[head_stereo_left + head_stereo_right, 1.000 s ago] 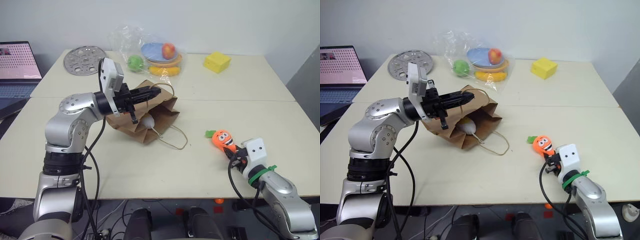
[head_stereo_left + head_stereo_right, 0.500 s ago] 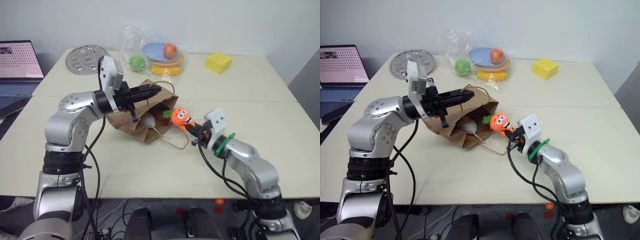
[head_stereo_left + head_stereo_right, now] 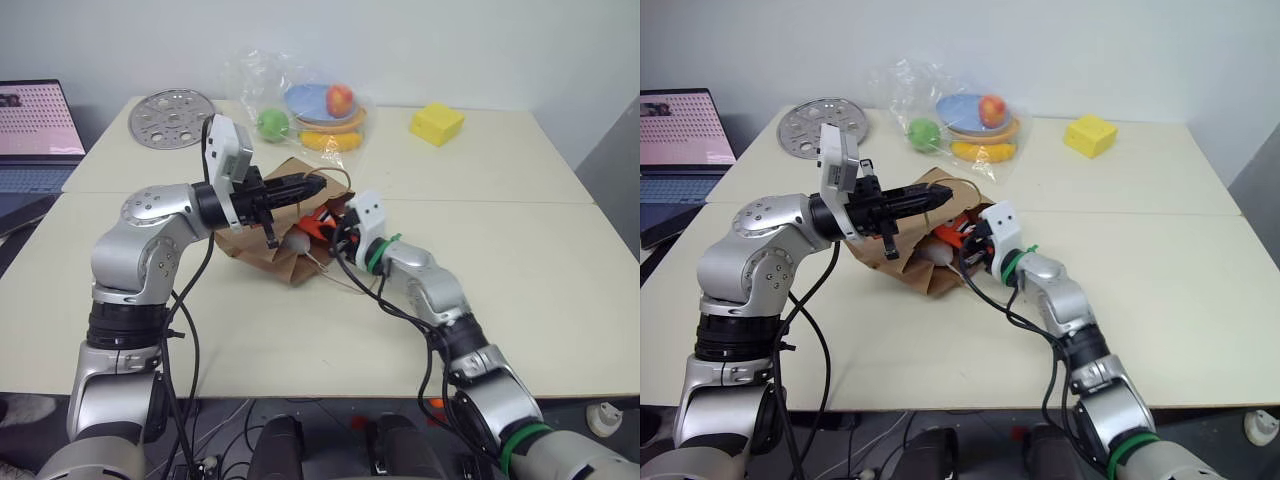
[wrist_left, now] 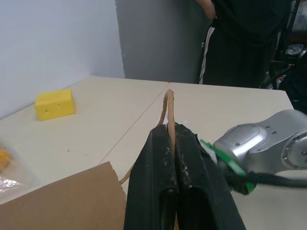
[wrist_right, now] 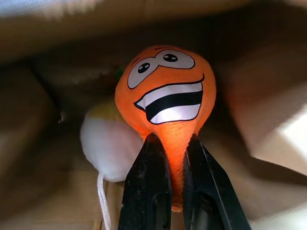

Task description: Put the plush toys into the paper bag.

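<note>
The paper bag (image 3: 270, 245) lies on its side on the tabletop (image 3: 520, 250), its mouth facing right and a little toward the near edge. The left hand (image 3: 305, 185) is clenched on one of the bag's thin loop handles (image 4: 169, 108), with the cord pinched between its two black fingers, and it holds the upper lip of the bag up so the mouth stays open.

The egg toy (image 5: 108, 143), white with a yellow top, sits inside the bag near the mouth, so that half of the job looks done. The right hand (image 5: 170, 153) grips the carrot toy (image 5: 168, 100) by its narrow orange tail, with the smiling face pointing into the bag. In the right wrist view brown paper walls surround the carrot on every side and the egg lies just beside it, touching or nearly so. From the head views the carrot shows as a bit of orange at the bag's opening (image 3: 952, 228), with the right hand at the mouth.

By my reading, the carrot is at or just inside the mouth but not yet let go. What is left is to push it a little deeper, release it, and draw the right hand out without dragging the toy or the egg back onto the tabletop.
</note>
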`<state>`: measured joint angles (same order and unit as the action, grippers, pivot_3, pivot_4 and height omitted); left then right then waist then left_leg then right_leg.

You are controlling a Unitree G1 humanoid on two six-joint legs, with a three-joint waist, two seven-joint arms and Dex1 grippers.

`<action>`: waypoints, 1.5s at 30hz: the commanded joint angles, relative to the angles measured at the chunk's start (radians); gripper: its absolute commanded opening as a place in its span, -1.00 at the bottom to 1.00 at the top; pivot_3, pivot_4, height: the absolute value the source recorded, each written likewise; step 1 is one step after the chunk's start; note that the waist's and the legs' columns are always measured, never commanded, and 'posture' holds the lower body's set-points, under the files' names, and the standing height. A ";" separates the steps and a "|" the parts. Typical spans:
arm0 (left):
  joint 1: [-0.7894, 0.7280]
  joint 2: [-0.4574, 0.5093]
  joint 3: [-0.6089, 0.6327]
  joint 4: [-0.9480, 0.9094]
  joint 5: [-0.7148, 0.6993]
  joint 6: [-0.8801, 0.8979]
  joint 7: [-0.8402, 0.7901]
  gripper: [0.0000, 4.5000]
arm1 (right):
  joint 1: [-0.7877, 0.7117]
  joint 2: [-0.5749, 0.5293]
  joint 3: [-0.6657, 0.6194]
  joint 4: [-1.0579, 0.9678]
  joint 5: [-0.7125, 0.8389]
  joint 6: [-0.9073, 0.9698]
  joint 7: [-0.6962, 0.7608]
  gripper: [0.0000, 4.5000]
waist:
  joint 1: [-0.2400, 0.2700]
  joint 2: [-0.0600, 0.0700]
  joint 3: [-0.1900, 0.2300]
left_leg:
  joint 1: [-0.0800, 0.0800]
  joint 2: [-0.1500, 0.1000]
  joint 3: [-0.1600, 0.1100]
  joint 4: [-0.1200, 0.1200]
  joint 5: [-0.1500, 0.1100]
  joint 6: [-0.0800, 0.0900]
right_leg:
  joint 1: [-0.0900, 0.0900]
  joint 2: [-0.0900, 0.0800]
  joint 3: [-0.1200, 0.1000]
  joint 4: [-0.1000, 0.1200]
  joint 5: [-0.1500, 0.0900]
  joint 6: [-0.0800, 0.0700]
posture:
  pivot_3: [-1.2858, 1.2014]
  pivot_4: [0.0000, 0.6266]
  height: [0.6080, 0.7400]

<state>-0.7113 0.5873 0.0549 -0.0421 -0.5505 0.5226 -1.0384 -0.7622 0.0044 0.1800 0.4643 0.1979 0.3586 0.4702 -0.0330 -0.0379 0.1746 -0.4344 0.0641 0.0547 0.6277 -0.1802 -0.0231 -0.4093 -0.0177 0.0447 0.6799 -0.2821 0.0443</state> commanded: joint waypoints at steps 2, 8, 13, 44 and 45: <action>-0.020 0.010 0.012 -0.033 -0.019 0.000 -0.008 -1.00 | -0.101 0.049 -0.032 0.152 -0.010 -0.123 0.024 -0.98 | -0.001 0.000 0.000 | 0.000 0.000 0.000 0.000 0.000 0.000 | 0.000 0.000 0.000 0.000 0.000 0.000 | 0.03 -0.52 1.00; -0.011 0.011 0.012 -0.056 -0.023 0.012 -0.002 -1.00 | -0.156 0.065 -0.088 0.339 -0.028 -0.226 -0.015 -0.72 | 0.001 0.000 0.000 | 0.000 0.000 -0.001 0.000 0.000 0.000 | 0.000 0.000 -0.001 0.001 0.000 0.000 | 0.03 -0.52 1.00; -0.001 0.015 0.019 -0.068 -0.023 0.018 0.003 -1.00 | -0.077 0.005 -0.072 0.183 -0.036 -0.185 0.040 0.00 | 0.001 0.000 0.000 | 0.000 0.000 0.000 0.000 0.000 -0.001 | 0.000 -0.001 0.000 0.000 0.000 0.000 | 0.03 -0.52 1.00; 0.003 0.009 0.016 -0.070 -0.016 0.011 0.027 -1.00 | 0.329 -0.329 0.201 -0.565 -0.128 0.155 0.165 -0.42 | 0.004 0.000 0.000 | 0.000 0.000 -0.001 0.001 0.000 -0.001 | 0.001 0.000 0.000 -0.001 0.000 0.000 | 0.03 -0.52 1.00; 0.000 0.008 0.016 -0.068 -0.015 0.010 0.027 -1.00 | 0.333 -0.331 0.194 -0.569 -0.127 0.154 0.163 -0.64 | 0.004 0.000 0.000 | 0.000 0.000 -0.001 0.001 0.000 -0.001 | 0.001 0.000 0.000 0.000 0.000 0.000 | 0.03 -0.52 1.00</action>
<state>-0.6976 0.5871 0.0540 -0.0746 -0.5507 0.5389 -1.0138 -0.4342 -0.3193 0.4098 -0.0607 0.0694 0.5226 0.6320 -0.0290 -0.0379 0.1748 -0.4342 0.0644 0.0537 0.6289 -0.1804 -0.0237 -0.4087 -0.0174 0.0444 0.6798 -0.2824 0.0444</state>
